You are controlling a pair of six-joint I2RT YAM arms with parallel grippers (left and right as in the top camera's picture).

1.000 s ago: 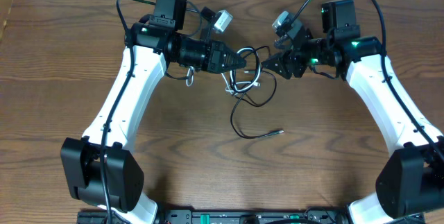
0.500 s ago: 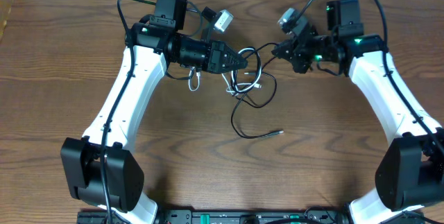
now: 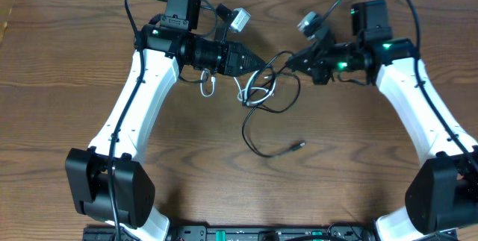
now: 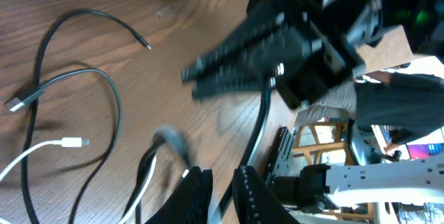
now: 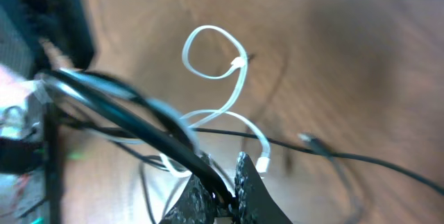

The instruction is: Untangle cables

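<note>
The right claw [image 5: 220,182] is pressed together on the black cable [image 4: 90,13]. The left claw [image 4: 222,193] is slightly open. The cable crosses the white cable [image 5: 238,63] near the surface's [image 3: 358,166] middle. Separating is in hand; next probably needs gentle pulling apart.
</note>
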